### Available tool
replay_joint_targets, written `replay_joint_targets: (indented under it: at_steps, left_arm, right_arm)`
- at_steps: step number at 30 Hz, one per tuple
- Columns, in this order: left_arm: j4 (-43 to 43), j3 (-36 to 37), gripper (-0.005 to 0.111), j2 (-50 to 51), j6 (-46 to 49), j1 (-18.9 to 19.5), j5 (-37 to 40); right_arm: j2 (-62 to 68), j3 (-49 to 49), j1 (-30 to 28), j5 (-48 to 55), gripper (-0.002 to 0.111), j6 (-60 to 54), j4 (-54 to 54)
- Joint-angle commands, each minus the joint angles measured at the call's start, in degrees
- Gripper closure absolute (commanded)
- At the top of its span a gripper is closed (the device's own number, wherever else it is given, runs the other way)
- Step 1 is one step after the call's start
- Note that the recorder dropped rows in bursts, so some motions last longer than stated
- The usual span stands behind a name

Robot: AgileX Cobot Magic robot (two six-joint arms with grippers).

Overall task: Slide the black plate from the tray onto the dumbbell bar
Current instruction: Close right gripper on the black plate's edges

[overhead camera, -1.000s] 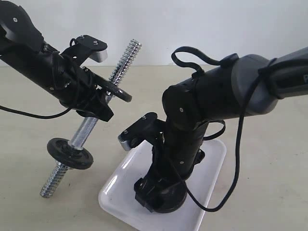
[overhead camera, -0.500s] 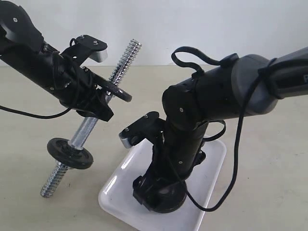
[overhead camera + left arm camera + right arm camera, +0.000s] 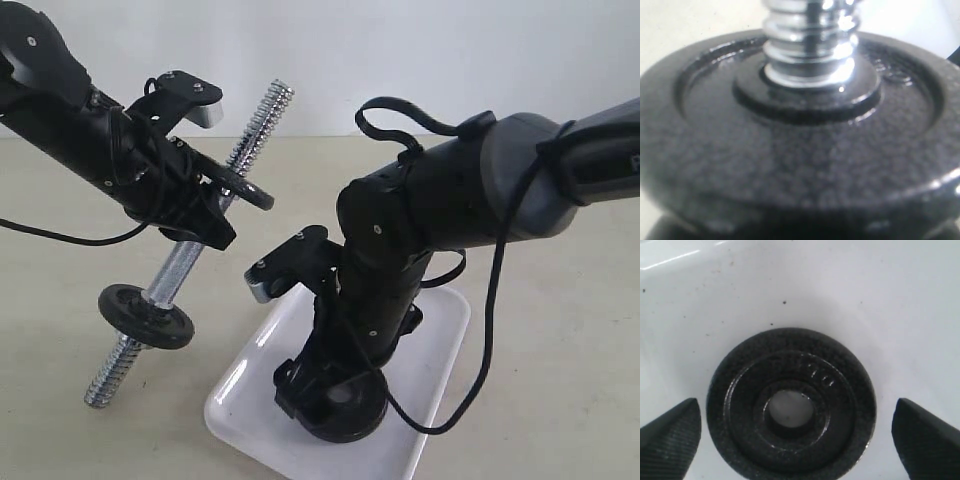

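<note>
The black plate [image 3: 790,410] lies flat on the white tray [image 3: 880,300], its central hole showing the tray beneath. My right gripper [image 3: 797,405] is open just above it, one of its fingertips [image 3: 670,435] on each side of the plate and not touching it. In the exterior view the right gripper [image 3: 335,400] points down into the tray [image 3: 440,320] and covers most of that plate. My left gripper [image 3: 200,222] is shut on the tilted dumbbell bar [image 3: 255,125]. Two alike black plates sit on the bar, one above the gripper [image 3: 240,187] and one below [image 3: 147,317]. The left wrist view is filled by a plate [image 3: 800,150] on the bar's thread [image 3: 810,45], hiding the jaws.
The bar's lower threaded end [image 3: 105,380] reaches down near the beige table to the left of the tray. The right arm's cable [image 3: 490,330] loops over the tray's right side. A white wall stands behind.
My right gripper has barely shifted over the tray. The left arm and the bar have barely moved.
</note>
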Motion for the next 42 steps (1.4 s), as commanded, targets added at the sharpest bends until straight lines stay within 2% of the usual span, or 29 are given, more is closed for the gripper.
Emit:
replay_joint_targets:
  at_steps: [1,9,19,20,23,28,32,33,42]
  left_arm:
    - [-3.65,-1.74,0.102,-3.59,-0.10,-0.10,-5.30]
    - [-3.65,-1.74,0.102,-3.59,-0.10,-0.10,-5.11]
    - [-3.65,-1.74,0.102,-3.59,-0.10,-0.10,-5.46]
    - [-3.65,-1.74,0.102,-3.59,-0.10,-0.10,-5.46]
    - [-2.57,-1.74,0.102,-3.59,-0.10,-0.10,-5.50]
    - [-2.55,-1.74,0.102,-3.59,-0.10,-0.10,-5.14]
    - [-2.55,-1.74,0.102,-3.59,-0.10,-0.10,-4.25]
    - [-2.55,-1.74,0.102,-3.59,-0.10,-0.10,-4.25]
    - [-2.55,-1.74,0.102,-3.59,-0.10,-0.10,-3.83]
  right_arm:
    - [0.02,-0.28,0.03,-0.52,0.016,-0.36,-0.56]
    - [4.89,-0.28,0.11,-0.08,0.016,-0.28,0.16]
    - [4.98,-0.28,0.11,-1.34,0.018,-0.25,0.77]
    - [4.98,-0.28,0.11,-1.09,0.021,-0.25,0.77]
    - [4.98,-0.28,0.11,0.10,0.047,-0.25,0.77]
    - [4.98,-0.28,0.11,1.06,0.069,0.17,1.48]
    - [4.98,-0.28,0.11,0.27,0.105,0.28,1.48]
    - [4.98,-0.28,0.11,-0.26,0.108,0.39,1.81]
    - [5.23,-0.28,0.11,-1.80,0.108,-0.44,-0.85]
